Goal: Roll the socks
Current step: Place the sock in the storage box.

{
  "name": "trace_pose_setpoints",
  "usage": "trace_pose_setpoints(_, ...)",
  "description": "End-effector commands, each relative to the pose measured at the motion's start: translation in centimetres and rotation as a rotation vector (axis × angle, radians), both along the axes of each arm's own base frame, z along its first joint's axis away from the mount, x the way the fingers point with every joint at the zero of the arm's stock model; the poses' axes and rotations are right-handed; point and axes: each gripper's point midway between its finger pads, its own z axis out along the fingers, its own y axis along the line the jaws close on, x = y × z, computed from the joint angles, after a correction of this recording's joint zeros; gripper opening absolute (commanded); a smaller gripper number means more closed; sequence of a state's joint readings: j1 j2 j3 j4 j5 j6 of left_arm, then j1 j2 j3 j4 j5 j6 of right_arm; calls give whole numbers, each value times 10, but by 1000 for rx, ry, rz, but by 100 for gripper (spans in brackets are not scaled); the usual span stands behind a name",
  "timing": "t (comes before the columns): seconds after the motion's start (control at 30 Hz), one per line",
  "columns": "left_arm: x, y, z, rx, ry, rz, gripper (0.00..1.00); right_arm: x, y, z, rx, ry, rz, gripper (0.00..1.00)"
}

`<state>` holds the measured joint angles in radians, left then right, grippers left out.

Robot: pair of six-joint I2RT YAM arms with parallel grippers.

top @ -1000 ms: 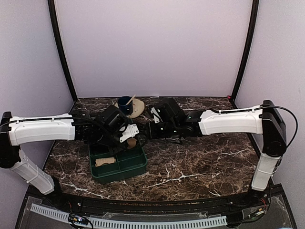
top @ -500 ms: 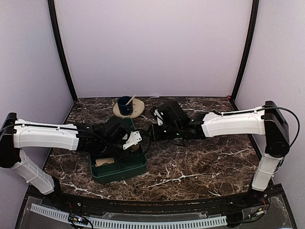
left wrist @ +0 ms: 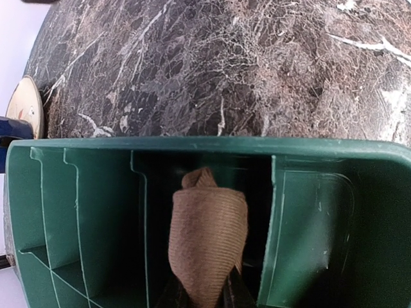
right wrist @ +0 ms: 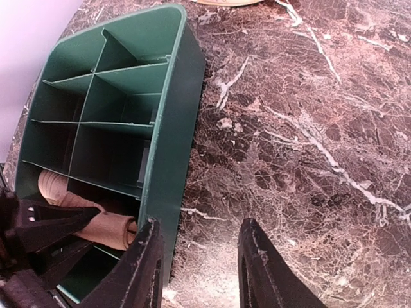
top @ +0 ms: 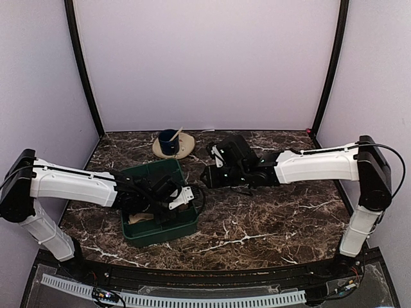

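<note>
Left hand [left wrist: 202, 296] lower, sock [left wrist: 207, 240] in tray [left wrist: 77, 212]

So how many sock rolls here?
2, both in the green tray: one sock roll lies loose, the other sock roll pinched by the left gripper. More could be hidden.

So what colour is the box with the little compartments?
Dark green; the box shows best in the right wrist view.

Top camera: high at 6 o'clock, facing 12. Wrist cameras: close, downward. All share green tray [top: 168, 230], desk [top: 270, 224].
</note>
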<state>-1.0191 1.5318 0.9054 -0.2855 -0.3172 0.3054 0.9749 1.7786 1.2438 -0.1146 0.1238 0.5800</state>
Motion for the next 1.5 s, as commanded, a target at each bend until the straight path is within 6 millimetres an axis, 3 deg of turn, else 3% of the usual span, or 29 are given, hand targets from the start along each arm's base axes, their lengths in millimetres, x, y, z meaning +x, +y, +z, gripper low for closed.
trace_pose_setpoints(0.0, -7, -2, -11, 22, 67, -7, 0, 4, -2, 25, 57, -46, 2, 37)
trace_pose_setpoints(0.13, -12, -4, -19, 27, 164, -9, 0, 4, -3, 26, 57, -48, 4, 37)
trace_pose_setpoints(0.4, -7, -1, -17, -14, 313, 22, 0, 6, -4, 23, 50, -44, 8, 37)
trace_pose_setpoints(0.7, -5, 7, -34, 4, 487, 57, 0, 12, -5, 16, 38, -38, 16, 37)
trace_pose_setpoints(1.1, 5, 15, -45, -78, 610, 122, 0, 24, -1, 6, 28, -21, 32, 38)
trace_pose_setpoints(1.17, 3, 14, -47, -89, 640, 123, 5, 25, 0, 5, 28, -19, 35, 37)
trace_pose_setpoints(1.27, 2, 13, -47, -106, 666, 128, 22, 26, 1, 4, 24, -17, 37, 37)
trace_pose_setpoints(1.47, 2, 13, -40, -119, 670, 135, 33, 27, 0, 4, 20, -17, 34, 38)
